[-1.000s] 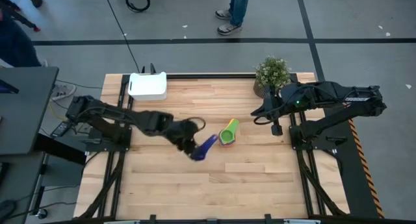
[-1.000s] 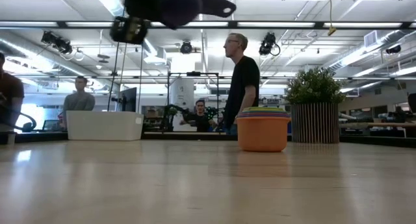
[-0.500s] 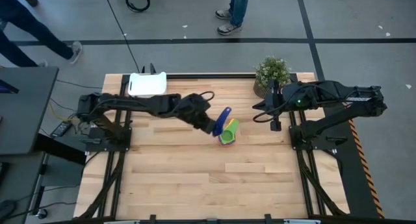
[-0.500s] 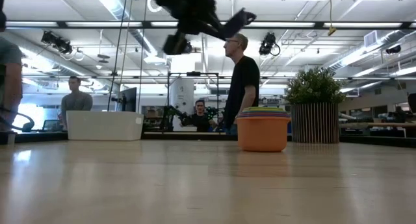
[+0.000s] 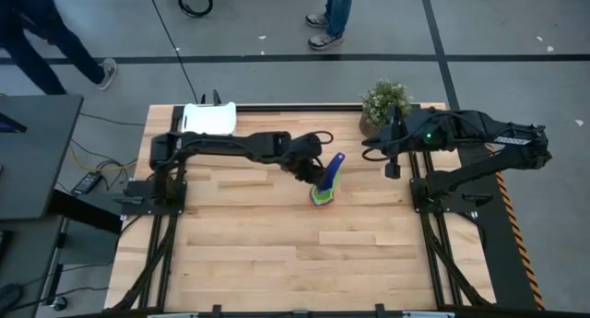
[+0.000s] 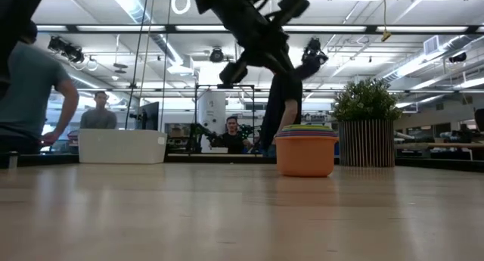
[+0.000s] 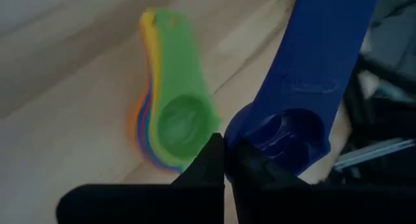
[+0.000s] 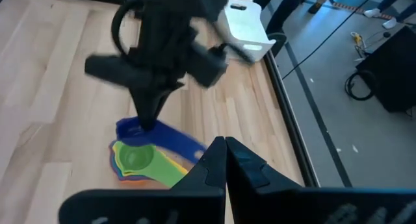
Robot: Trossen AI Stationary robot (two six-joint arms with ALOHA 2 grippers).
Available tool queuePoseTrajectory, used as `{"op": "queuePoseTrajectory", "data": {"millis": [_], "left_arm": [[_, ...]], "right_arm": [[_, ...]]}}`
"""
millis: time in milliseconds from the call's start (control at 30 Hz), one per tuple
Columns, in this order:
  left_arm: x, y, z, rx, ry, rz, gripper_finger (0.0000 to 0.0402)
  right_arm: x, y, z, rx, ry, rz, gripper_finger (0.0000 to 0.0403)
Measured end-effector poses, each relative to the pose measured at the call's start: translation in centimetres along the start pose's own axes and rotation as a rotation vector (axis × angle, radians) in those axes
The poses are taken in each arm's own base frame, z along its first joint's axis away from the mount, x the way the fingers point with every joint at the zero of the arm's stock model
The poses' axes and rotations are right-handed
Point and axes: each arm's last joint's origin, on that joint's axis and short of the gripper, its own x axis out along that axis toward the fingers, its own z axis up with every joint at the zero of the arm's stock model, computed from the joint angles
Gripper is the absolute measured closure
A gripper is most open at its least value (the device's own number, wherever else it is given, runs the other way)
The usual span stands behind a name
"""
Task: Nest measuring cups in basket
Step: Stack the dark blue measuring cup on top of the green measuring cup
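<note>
Most of the nesting looks done but none of it in the right place; a stack of measuring cups [image 5: 320, 196], green on top and orange at the bottom, sits on the bare counter [image 5: 277, 253] near its middle, well apart from the white basket [image 5: 209, 121] at the far left corner, which seems to hold no cups; the left gripper [image 5: 318, 173] is clenched on the rim of a dark blue cup [image 7: 305, 94] and holds it in the air just beside and slightly above the stack, its handle pointing away from the arm; in my judgement this cup is the last loose one and has yet to go into the stack, and afterwards the whole stack has to be carried across to the basket; the right gripper [image 5: 392, 169] waits clenched and empty near the potted plant [image 5: 385, 103] at the far right.
</note>
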Motion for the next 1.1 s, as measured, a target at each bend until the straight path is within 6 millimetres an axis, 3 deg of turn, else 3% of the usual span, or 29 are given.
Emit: {"op": "queuePoseTrajectory", "data": {"millis": [133,433,767,1100], "left_arm": [[1.5,0.2,-0.6,-0.023,0.064,0.053,0.0393],[1.9,1.0,-1.0,-0.072,0.053,0.134,0.0393],[4.5,2.0,-1.6,-0.085,0.099,0.165,0.0393],[4.8,2.1,-1.5,-0.084,0.097,0.16,0.0393]], "right_arm": [[0.0,-0.1,0.0,0.004,-0.001,-0.004,0.0398],[0.0,-0.1,0.1,0.006,-0.007,-0.001,0.0398],[0.1,-0.1,0.1,0.01,-0.013,-0.002,0.0398],[0.1,-0.1,0.1,0.011,-0.013,-0.002,0.0398]]}}
